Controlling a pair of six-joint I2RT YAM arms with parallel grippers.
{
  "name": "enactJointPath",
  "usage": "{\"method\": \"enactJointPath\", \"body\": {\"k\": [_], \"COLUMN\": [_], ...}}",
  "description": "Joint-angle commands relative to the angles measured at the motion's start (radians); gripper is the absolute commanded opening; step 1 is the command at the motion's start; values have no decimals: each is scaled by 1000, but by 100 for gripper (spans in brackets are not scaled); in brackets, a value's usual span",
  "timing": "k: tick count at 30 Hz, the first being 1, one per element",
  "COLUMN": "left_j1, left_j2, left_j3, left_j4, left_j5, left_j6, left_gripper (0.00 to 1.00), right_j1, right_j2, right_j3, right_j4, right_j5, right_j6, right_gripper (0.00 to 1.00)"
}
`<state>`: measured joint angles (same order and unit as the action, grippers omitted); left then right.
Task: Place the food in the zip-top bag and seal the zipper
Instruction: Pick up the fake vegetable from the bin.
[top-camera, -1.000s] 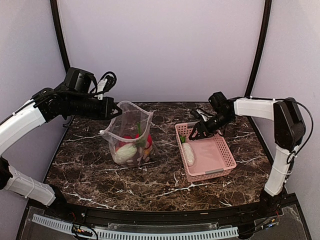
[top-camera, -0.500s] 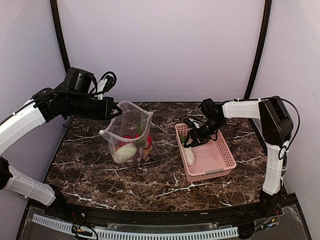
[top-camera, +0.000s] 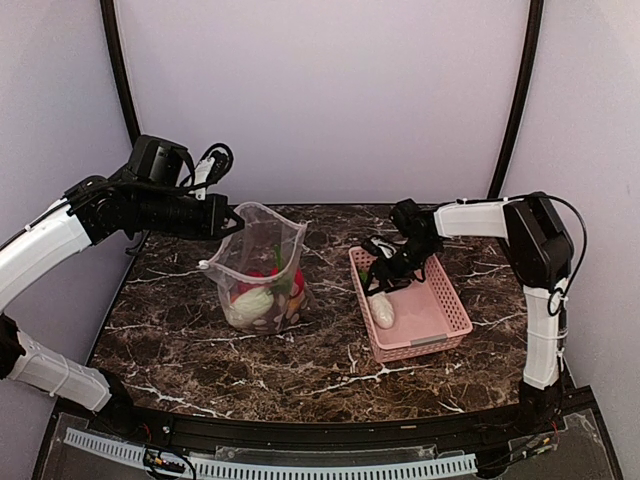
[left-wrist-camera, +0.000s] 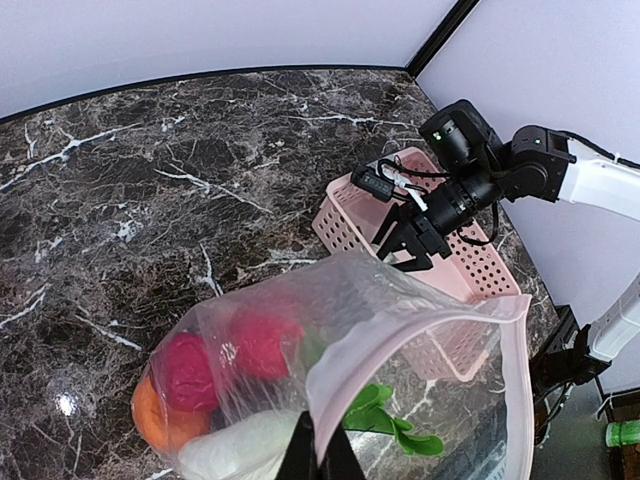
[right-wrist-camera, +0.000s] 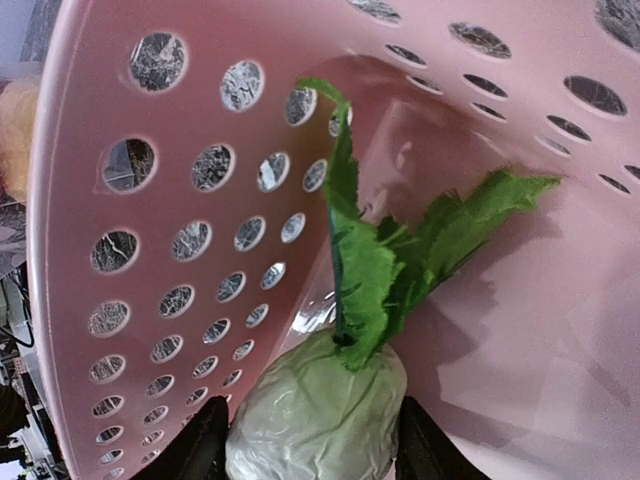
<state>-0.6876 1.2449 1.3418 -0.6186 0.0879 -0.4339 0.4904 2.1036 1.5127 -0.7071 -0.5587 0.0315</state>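
Note:
The zip-top bag (top-camera: 262, 268) stands open on the table, with red fruits (left-wrist-camera: 262, 340), an orange ball (left-wrist-camera: 153, 420), a white piece and a green leaf (left-wrist-camera: 392, 428) inside. My left gripper (top-camera: 232, 222) is shut on its pale pink zipper strip (left-wrist-camera: 420, 340) and holds the mouth up; in the left wrist view the gripper (left-wrist-camera: 320, 452) pinches the rim. My right gripper (top-camera: 380, 283) is open, low in the pink basket (top-camera: 455, 308). In the right wrist view the gripper (right-wrist-camera: 312, 445) straddles a white oblong piece (right-wrist-camera: 320, 405) with green leaves (right-wrist-camera: 390, 260).
The pink mesh basket (left-wrist-camera: 480, 280) sits right of the bag, its wall (right-wrist-camera: 180, 200) close beside the white piece. The dark marble table (top-camera: 180, 340) lies around both. Purple walls stand behind and at the sides.
My right gripper has moved left and down into the basket's far left corner, over the white piece. The left arm and the bag have not moved.

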Motion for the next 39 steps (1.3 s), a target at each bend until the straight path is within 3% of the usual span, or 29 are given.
{"method": "enactJointPath", "body": {"k": [1, 6, 15, 26, 33, 39], "left_j1": [-3, -3, -3, -3, -3, -3], "left_j2": [-3, 24, 78, 149, 137, 92], "left_j3": [-2, 19, 65, 147, 159, 113], "left_j4": [4, 1, 12, -36, -60, -9], "left_j5": [1, 11, 20, 4, -1, 23], "left_j6": [7, 8, 2, 8, -19, -100], "left_gripper": [1, 1, 1, 1, 1, 1], "right_j1": [4, -26, -95, -31, 99, 205], "right_j2": [-23, -114, -315, -507, -433, -332], "right_j3": [-36, -39, 36, 185, 333, 407], "right_j4": [-18, -7, -2, 309, 445, 563], "right_j5": [69, 59, -70, -247, -319, -272], "right_j6": [-7, -13, -77, -33, 80, 196], "right_gripper": [48, 38, 31, 30, 29, 28]}}
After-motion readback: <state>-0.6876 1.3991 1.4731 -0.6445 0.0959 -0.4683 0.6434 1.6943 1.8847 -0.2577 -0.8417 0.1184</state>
